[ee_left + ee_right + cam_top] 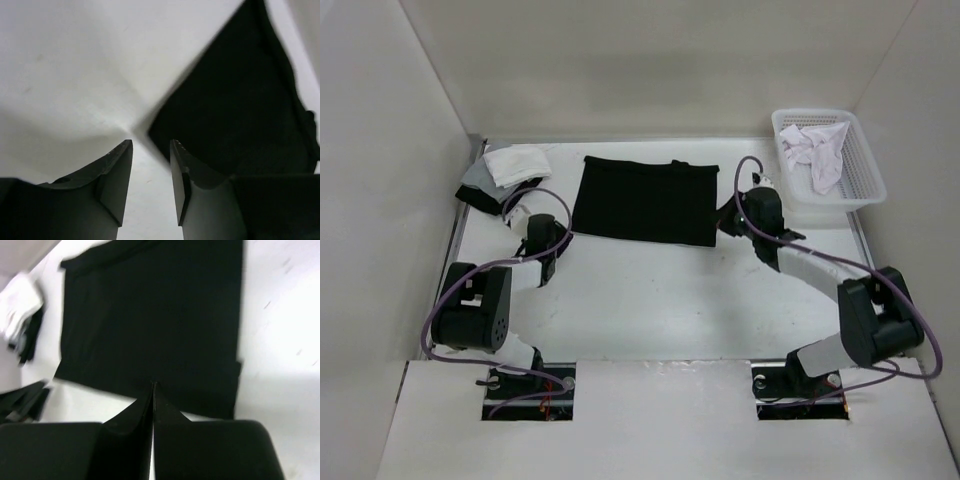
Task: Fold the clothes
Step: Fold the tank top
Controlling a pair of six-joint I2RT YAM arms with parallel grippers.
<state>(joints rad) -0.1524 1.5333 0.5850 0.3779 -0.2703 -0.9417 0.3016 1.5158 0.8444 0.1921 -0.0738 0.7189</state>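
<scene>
- The two arm bases sit in cut-outs at the near edge of the white table [660,300], the left arm [470,310] with its elbow bent outward to the left, the right arm [865,315] likewise to the right
- Purple cables loop along both arms
- The left gripper [556,240] [150,145] hangs low over the bare table left of centre; its two dark fingers [117,175] stand apart with a clear strip of white table between them, and nothing is held
- Just ahead of those fingertips lies the near left corner of the black shirt [645,200] [240,100], close to the tips but apart from them
- The right gripper [730,215] [153,385] sits at the shirt's right edge; in its wrist view its fingers are pressed flat together, tips meeting in one thin line over the shirt's nearer edge, and no fabric shows between them
- The black shirt lies flat as a wide rectangle in the far middle of the table, between the two grippers; one edge shows a small step where layers do not quite line up
- At the far left corner lies a small pile of cloths [505,170] [20,315], white on top with grey and black under it, apart from the shirt
- At the far right corner stands a white mesh basket [820,212] with a crumpled white garment [817,150] inside
</scene>
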